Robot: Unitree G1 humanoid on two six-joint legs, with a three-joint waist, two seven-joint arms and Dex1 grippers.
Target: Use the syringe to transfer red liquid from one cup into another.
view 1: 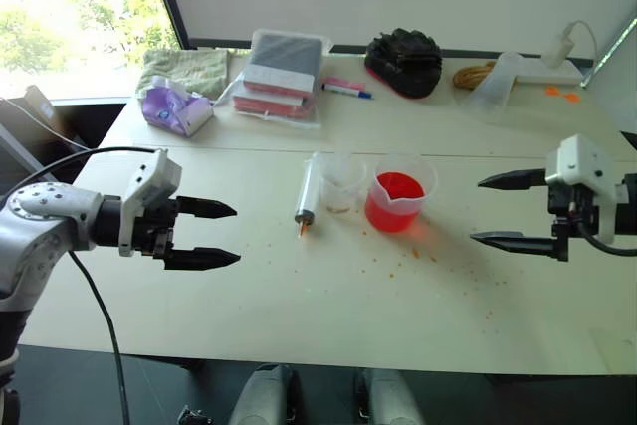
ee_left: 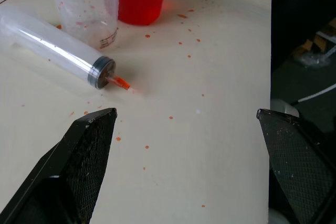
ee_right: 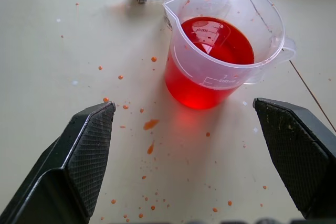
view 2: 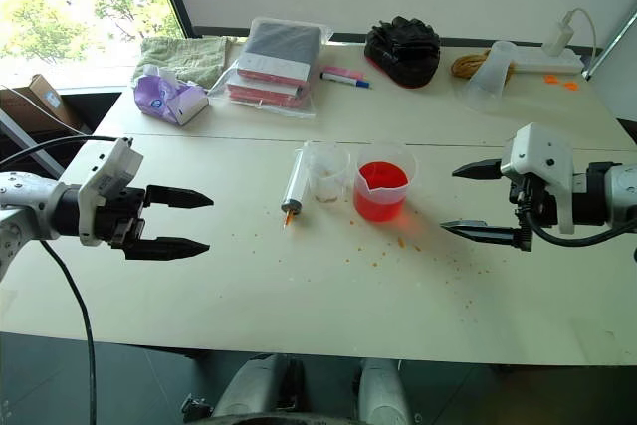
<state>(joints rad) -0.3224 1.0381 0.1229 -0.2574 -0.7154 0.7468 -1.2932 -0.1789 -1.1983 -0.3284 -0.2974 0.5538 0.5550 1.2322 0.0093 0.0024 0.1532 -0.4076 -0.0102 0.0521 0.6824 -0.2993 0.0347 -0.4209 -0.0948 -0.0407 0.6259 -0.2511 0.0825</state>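
A large clear plastic syringe [view 1: 308,190] with an orange-red nozzle tip is lying flat on the pale cream table [view 1: 299,306], its tip pointing toward the robot. It is resting just beside a small narrow clear plastic cup [view 1: 341,183], which is standing upright on its right and is showing only orange specks on its wall. Just to the right of that cup, a wider clear plastic beaker [view 1: 399,193] with a pouring spout is standing upright, partly filled with bright translucent red liquid [view 1: 395,204]. Small orange-red droplets [view 1: 418,254] are dotting the tabletop around and in front of the two vessels. The left gripper [view 1: 221,234] is hovering above the table to the left of the syringe, well apart from it, with its two black fingers spread wide and holding nothing; in the left wrist view the syringe's nozzle is lying ahead of the spread fingers. The right gripper [view 1: 496,209] is hovering to the right of the beaker, apart from it, its fingers likewise standing wide and empty, with the beaker showing ahead between them in the right wrist view. At the far edge of the table, a blue-capped marker pen [view 1: 347,91] is lying beside a stack of flat packages in clear wrap [view 1: 282,75].
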